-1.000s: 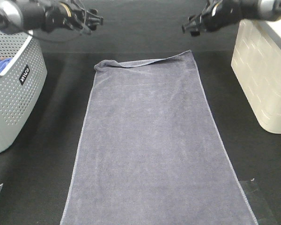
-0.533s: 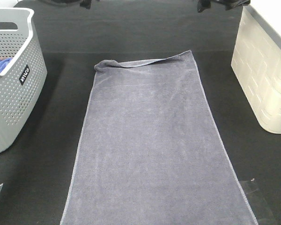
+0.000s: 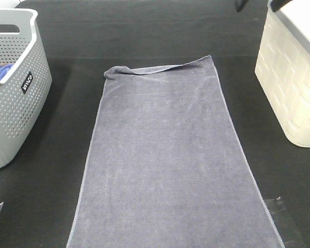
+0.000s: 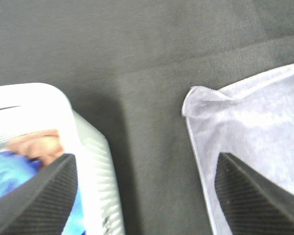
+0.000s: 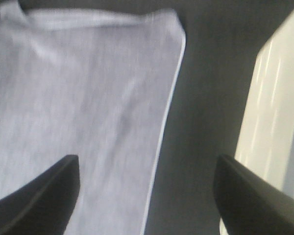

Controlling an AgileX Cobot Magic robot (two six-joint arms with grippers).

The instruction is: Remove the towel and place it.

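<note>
Towel [image 3: 170, 160]: lies flat on the black table [image 3: 62, 206], between the grey basket [image 3: 13, 103] on my left and the cream bin [image 3: 292, 88] on my right. Its long axis runs from the far edge toward the camera. Far edge has a folded lip, and the far-left corner [image 4: 198, 98] is bunched.

My left gripper [image 4: 147, 196] hangs above the gap between basket and that bunched corner, fingers spread, nothing held. My right gripper [image 5: 147, 196] hangs over the far-right corner [image 5: 174, 22], fingers likewise apart and empty.

Judgement: each arm sits nearest its own far corner; towel appears already placed.
</note>
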